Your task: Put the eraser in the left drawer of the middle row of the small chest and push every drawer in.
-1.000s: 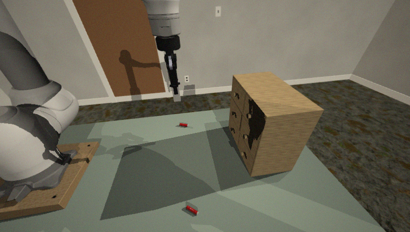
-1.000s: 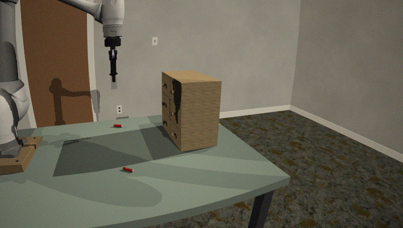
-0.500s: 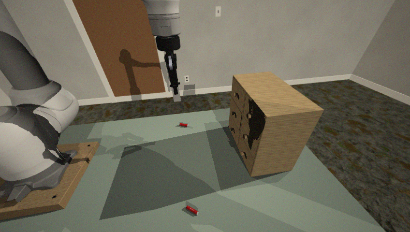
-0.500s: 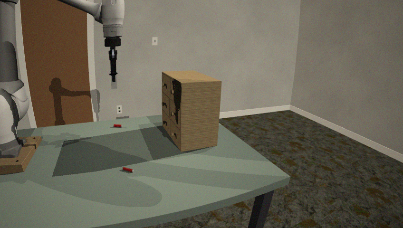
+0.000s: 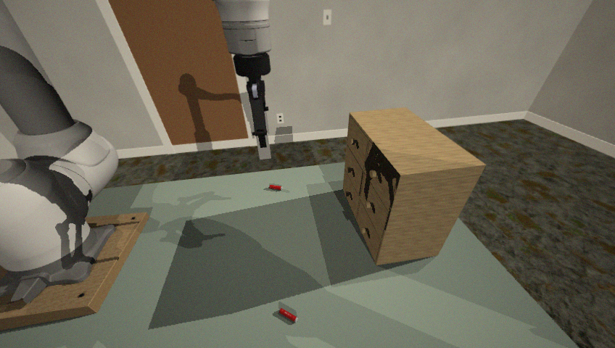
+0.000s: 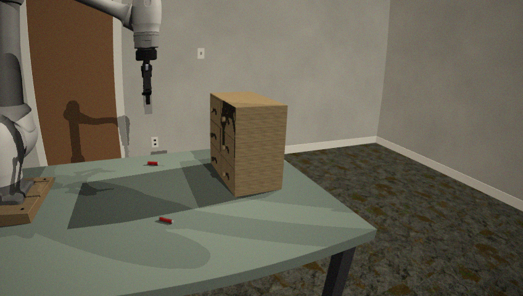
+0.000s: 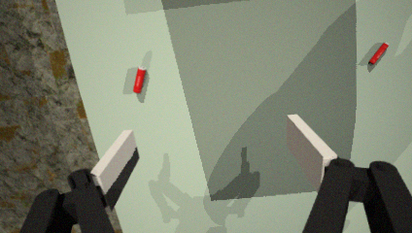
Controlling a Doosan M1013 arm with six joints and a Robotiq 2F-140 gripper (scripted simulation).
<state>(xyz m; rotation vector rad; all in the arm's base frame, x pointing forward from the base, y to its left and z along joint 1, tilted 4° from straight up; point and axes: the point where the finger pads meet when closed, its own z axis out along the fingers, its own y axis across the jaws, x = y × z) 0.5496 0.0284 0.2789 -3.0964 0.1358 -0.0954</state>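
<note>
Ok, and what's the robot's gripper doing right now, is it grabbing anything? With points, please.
Gripper (image 5: 264, 151) (image 6: 147, 106) (image 7: 210, 137): open, holding nothing, up above the table (image 5: 233, 258) (image 6: 121, 253) (image 7: 180, 121).

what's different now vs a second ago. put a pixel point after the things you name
The hand (image 5: 264, 151) (image 6: 147, 107) (image 7: 210, 137) has opened its fingers wide, with nothing held or let go. The arm hasn't visibly moved; both red cylinders (image 5: 275, 187) (image 6: 152, 163) (image 7: 139, 80) and the chest (image 5: 427, 206) (image 6: 259, 146), drawers shut, stayed as they were.
</note>
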